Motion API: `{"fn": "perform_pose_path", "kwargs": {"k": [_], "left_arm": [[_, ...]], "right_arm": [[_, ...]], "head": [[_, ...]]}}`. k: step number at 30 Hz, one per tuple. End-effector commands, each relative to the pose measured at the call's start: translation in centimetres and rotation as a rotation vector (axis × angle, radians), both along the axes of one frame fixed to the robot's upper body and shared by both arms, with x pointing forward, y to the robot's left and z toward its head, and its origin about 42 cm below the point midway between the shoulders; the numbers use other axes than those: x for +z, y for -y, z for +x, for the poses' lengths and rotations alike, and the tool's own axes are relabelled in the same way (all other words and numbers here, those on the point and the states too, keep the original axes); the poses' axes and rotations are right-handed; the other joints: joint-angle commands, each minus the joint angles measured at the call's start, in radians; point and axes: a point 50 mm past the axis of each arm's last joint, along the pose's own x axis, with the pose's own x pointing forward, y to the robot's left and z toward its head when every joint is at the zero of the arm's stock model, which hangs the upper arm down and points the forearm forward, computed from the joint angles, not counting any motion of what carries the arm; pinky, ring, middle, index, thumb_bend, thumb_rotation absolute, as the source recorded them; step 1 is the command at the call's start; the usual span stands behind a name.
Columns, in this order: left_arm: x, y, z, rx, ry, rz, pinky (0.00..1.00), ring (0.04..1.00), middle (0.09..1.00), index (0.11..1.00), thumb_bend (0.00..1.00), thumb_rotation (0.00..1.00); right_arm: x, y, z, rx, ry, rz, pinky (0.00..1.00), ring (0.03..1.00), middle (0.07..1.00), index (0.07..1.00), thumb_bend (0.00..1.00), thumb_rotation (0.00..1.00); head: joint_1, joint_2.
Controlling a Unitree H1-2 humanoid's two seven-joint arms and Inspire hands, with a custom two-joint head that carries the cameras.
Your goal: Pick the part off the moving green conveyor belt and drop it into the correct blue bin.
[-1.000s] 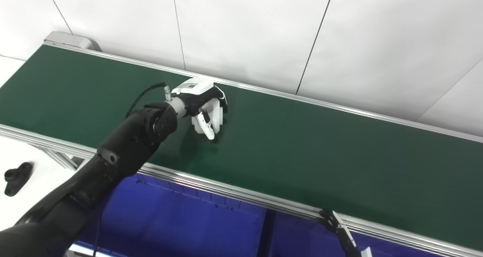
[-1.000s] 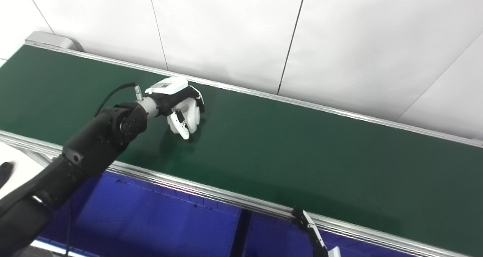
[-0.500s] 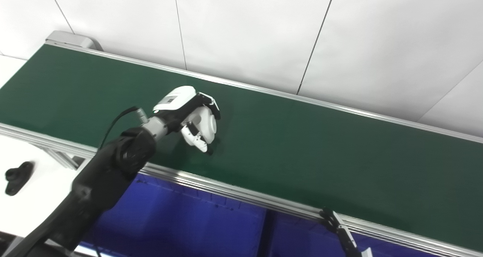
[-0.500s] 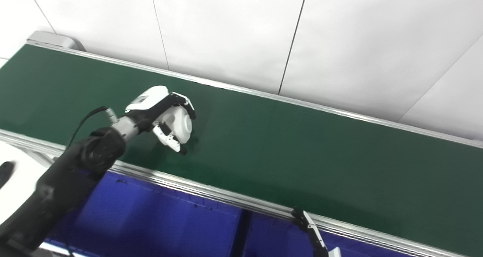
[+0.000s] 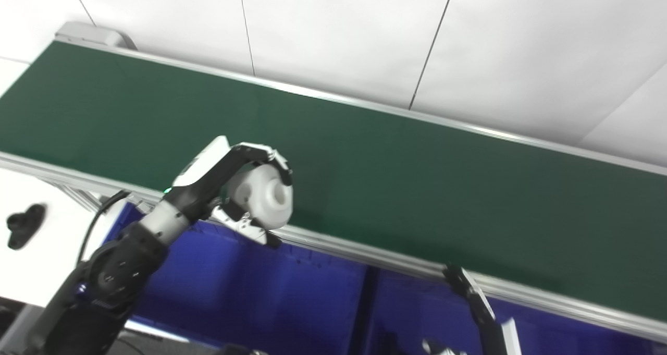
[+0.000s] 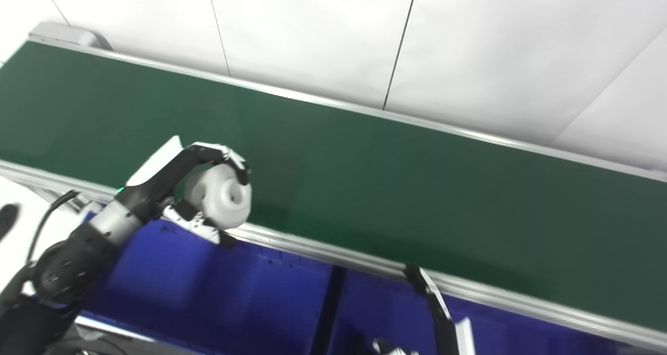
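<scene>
Holding the white part (image 5: 263, 198) in curled fingers, the left hand (image 5: 234, 188) hangs above the conveyor belt's (image 5: 396, 172) near rail, at the edge of the left blue bin (image 5: 250, 297). Pickup looks done; the drop remains (bin choice unclear). Nearer than that rail, the right hand (image 5: 477, 305) shows only partly; its state is unclear.

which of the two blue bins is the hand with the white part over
The left blue bin, left of the dark divider. The left hand, shut on the white round part, hangs over its far edge; the right blue bin lies further right.
</scene>
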Motion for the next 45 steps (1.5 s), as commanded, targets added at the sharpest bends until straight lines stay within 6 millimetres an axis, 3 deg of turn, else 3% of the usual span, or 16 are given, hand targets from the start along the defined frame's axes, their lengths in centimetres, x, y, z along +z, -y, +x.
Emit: {"fn": "perform_pose_path", "kwargs": {"k": [1,8,12,18,23,25,26,27,28,29,30,31,33,38,45], "left_arm": [[0.8,0.4,-1.0,-0.025,0.065,-0.016,0.46,0.468,0.537,0.440,0.50,0.00],[-2.4,2.4,-4.6,-0.084,-0.027,-0.084,0.49,0.488,0.527,0.439,0.50,0.00],[-4.0,2.6,-6.0,-0.129,-0.078,-0.065,0.51,0.514,0.525,0.434,0.50,0.00],[-6.0,3.1,-6.5,-0.181,-0.152,-0.025,0.50,0.491,0.531,0.449,0.50,0.00],[-6.7,4.0,-5.4,-0.280,-0.199,0.102,0.54,0.472,0.532,0.470,0.50,0.00],[-6.6,4.2,-5.0,-0.308,-0.215,0.154,0.56,0.598,0.531,0.475,0.51,0.00],[-6.6,4.3,-4.9,-0.316,-0.220,0.169,0.58,0.646,0.635,0.489,0.50,0.03],[-6.5,4.6,-4.7,-0.332,-0.243,0.251,0.59,0.662,0.670,0.494,0.50,0.05],[-6.4,4.9,-4.5,-0.341,-0.262,0.330,0.69,0.739,0.748,0.659,0.51,0.28],[-6.4,5.2,-4.3,-0.343,-0.274,0.408,0.76,0.792,0.801,0.750,0.53,0.45],[-6.3,5.5,-4.1,-0.343,-0.291,0.483,0.79,0.811,0.820,0.779,0.54,0.52],[-6.2,5.9,-3.9,-0.343,-0.309,0.540,0.85,0.856,0.866,0.839,0.56,0.69],[-6.1,6.5,-3.5,-0.336,-0.343,0.617,0.90,0.898,0.909,0.893,0.60,0.83],[-6.6,7.2,-2.9,-0.292,-0.394,0.718,0.97,0.974,0.989,0.955,0.75,0.99],[-6.2,6.6,-3.9,-0.204,-0.365,0.588,0.97,0.975,1.000,0.962,0.82,0.97]], "right_arm": [[1.2,-0.5,0.1,0.021,0.058,0.052,0.81,0.828,0.838,0.872,0.82,0.71],[2.3,-0.7,0.5,0.019,0.083,0.051,0.78,0.824,0.839,0.874,0.82,0.72],[2.5,-0.6,0.8,0.023,0.080,0.059,0.76,0.815,0.839,0.875,0.83,0.73],[2.9,-0.5,1.2,0.016,0.078,0.049,0.76,0.808,0.836,0.873,0.83,0.74],[2.9,-0.4,1.6,0.011,0.080,0.050,0.77,0.802,0.832,0.871,0.83,0.74],[2.8,-0.4,1.7,0.011,0.078,0.051,0.77,0.800,0.836,0.872,0.82,0.74],[2.8,-0.4,1.8,0.011,0.077,0.051,0.77,0.800,0.839,0.874,0.82,0.74],[2.8,-0.4,1.8,0.010,0.077,0.053,0.77,0.801,0.840,0.874,0.82,0.74],[2.8,-0.4,2.0,0.008,0.077,0.053,0.77,0.799,0.845,0.874,0.82,0.73],[2.7,-0.4,2.0,0.006,0.077,0.053,0.77,0.802,0.846,0.874,0.82,0.73],[2.7,-0.5,2.1,0.005,0.077,0.052,0.77,0.803,0.846,0.874,0.82,0.73],[2.6,-0.5,2.2,0.003,0.077,0.050,0.77,0.804,0.845,0.874,0.82,0.73],[2.5,-0.6,2.3,0.003,0.077,0.046,0.76,0.804,0.843,0.874,0.81,0.73],[2.3,-0.9,2.2,0.002,0.072,0.054,0.77,0.815,0.839,0.874,0.82,0.73],[2.4,-1.1,1.6,-0.011,0.080,0.037,0.76,0.802,0.829,0.872,0.83,0.74]], "head": [[-0.011,0.011],[-0.023,0.055],[-0.012,0.076],[-0.001,0.086],[0.011,0.087],[0.012,0.084],[0.012,0.084],[0.015,0.084],[0.019,0.082],[0.022,0.081],[0.022,0.078],[0.022,0.075],[0.020,0.072],[0.002,0.059],[-0.038,0.044]]}}
